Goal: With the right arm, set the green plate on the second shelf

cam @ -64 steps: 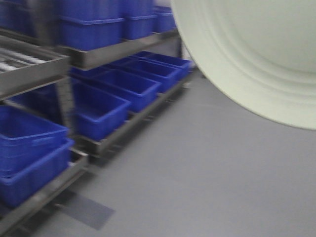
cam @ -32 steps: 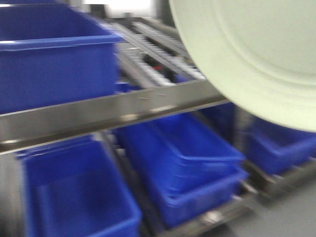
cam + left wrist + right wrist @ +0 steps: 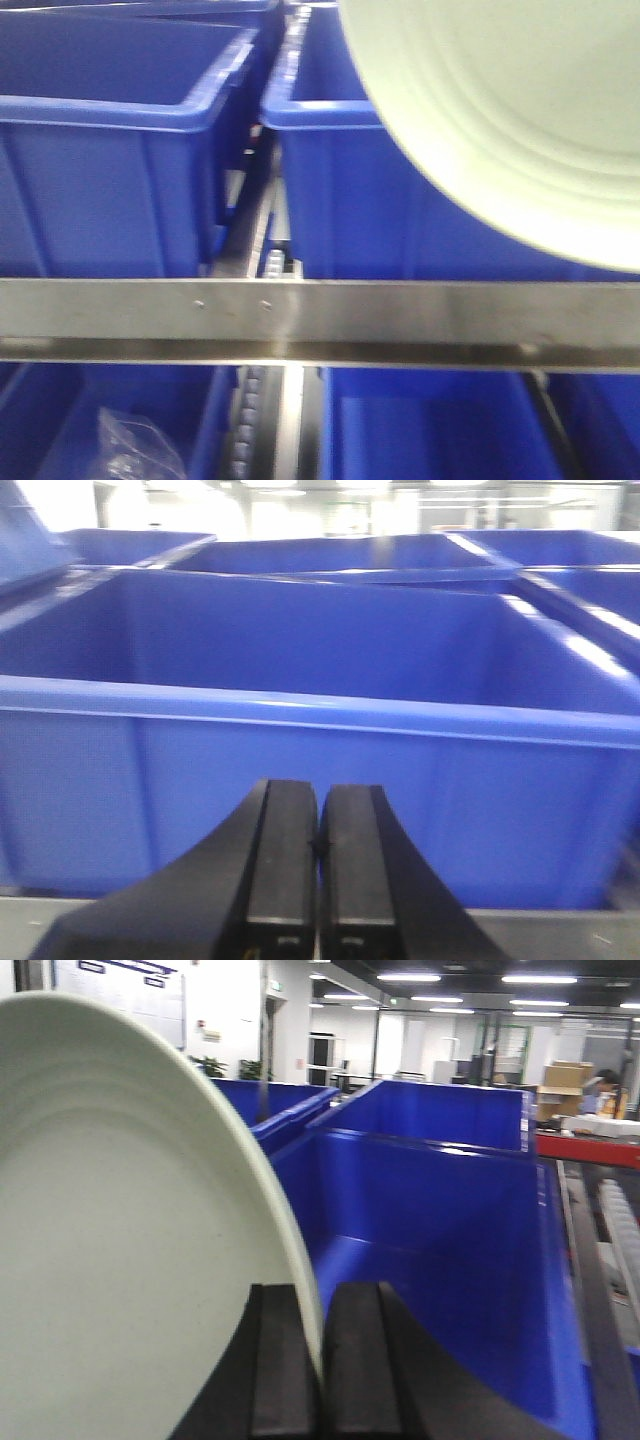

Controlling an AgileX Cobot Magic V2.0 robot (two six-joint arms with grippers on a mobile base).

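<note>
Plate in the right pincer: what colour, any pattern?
The green plate is pale sage green with faint concentric rings, clearest in the exterior front-facing view.

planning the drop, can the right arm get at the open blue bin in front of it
Probably yes: the right hand, shut on the green plate, faces the open blue bin with nothing visible between.

The left gripper (image 3: 317, 845) sits at 6 o'clock, black fingers (image 3: 283, 860) pressed together — a blue bin (image 3: 300, 730) just beyond, more bins (image 3: 330, 552) toward 12 o'clock.
</note>
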